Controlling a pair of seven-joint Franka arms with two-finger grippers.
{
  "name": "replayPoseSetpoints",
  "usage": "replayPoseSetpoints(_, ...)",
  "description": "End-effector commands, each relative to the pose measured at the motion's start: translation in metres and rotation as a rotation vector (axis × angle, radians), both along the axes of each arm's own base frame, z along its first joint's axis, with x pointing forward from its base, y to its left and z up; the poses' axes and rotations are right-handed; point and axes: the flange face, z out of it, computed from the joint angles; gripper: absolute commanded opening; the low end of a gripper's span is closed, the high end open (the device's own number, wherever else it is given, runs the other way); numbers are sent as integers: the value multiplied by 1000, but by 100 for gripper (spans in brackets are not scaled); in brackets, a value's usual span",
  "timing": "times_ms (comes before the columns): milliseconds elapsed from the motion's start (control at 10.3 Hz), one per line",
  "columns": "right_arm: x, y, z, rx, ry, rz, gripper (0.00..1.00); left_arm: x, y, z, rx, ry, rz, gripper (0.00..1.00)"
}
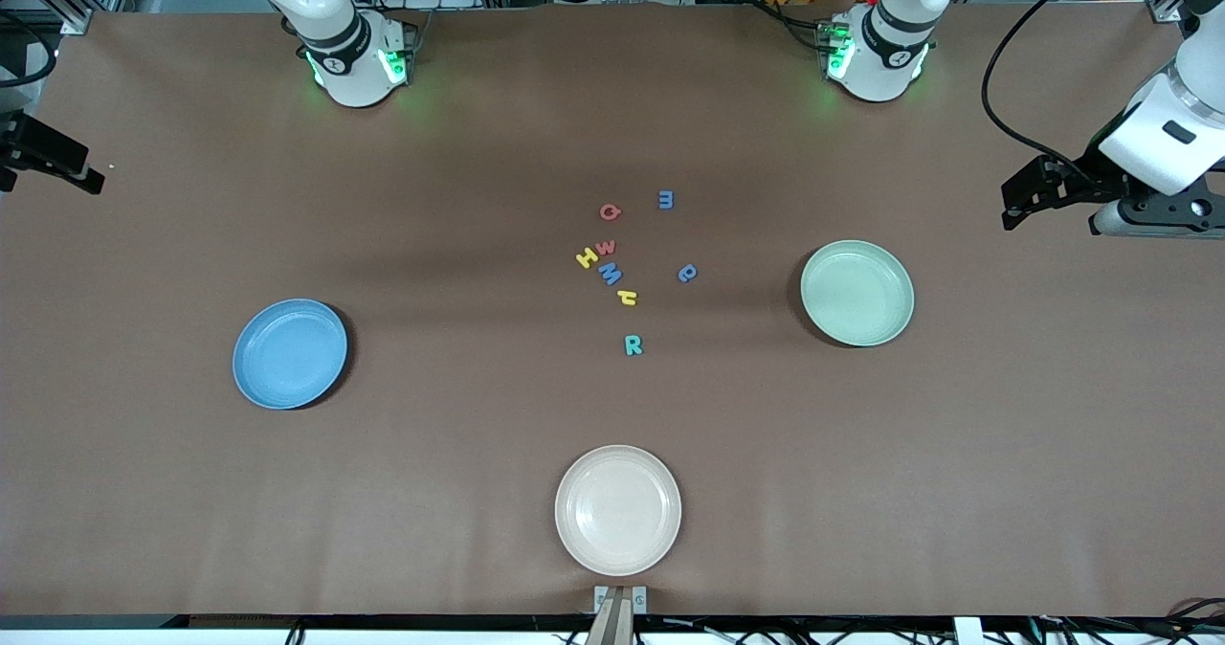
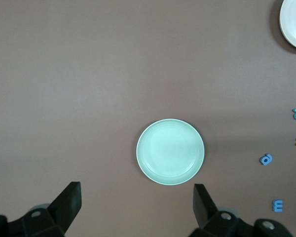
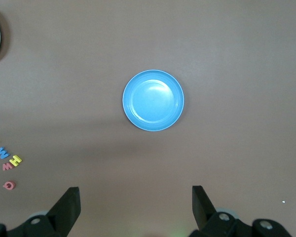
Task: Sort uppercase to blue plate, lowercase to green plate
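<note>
- On the brown table (image 1: 478,147), toward the right arm's end, sits the blue plate (image 1: 290,353), with nothing on it.
- High over that end hangs the right gripper (image 3: 133,210), seen in its own wrist view and at the front view's left edge; its fingers are spread wide and hold nothing. This arm waits.
- Near the table's middle lie all eight foam letters in a loose cluster, none on any plate.
- Uppercase letters: the yellow H (image 1: 587,258), the red Q (image 1: 610,211), the blue M (image 1: 610,274) and, nearest the front camera, the teal R (image 1: 633,344).
- Lowercase letters: the red w (image 1: 605,247), the yellow h (image 1: 628,297), the blue m (image 1: 666,200) and the blue rounded letter (image 1: 687,273).
- Nearest the front camera sits a cream plate (image 1: 618,509), also bare.
- Toward the left arm's end sits the green plate (image 1: 857,293), bare too.
- Above that end hangs the left gripper (image 2: 136,210), fingers spread and holding nothing, also waiting.
- Judging by this, sorting has not begun: all eight letters remain to be placed.
</note>
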Motion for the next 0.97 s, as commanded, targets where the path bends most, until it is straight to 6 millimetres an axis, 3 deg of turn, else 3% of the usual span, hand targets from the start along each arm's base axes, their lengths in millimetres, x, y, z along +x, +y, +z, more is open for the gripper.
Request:
replayPoseSetpoints(0, -3, 1, 7, 10, -7, -2, 100, -5, 3, 4, 18, -16, -21, 100)
replayPoseSetpoints(875, -3, 1, 7, 9, -7, -1, 100, -12, 13, 16, 14, -28, 21, 100)
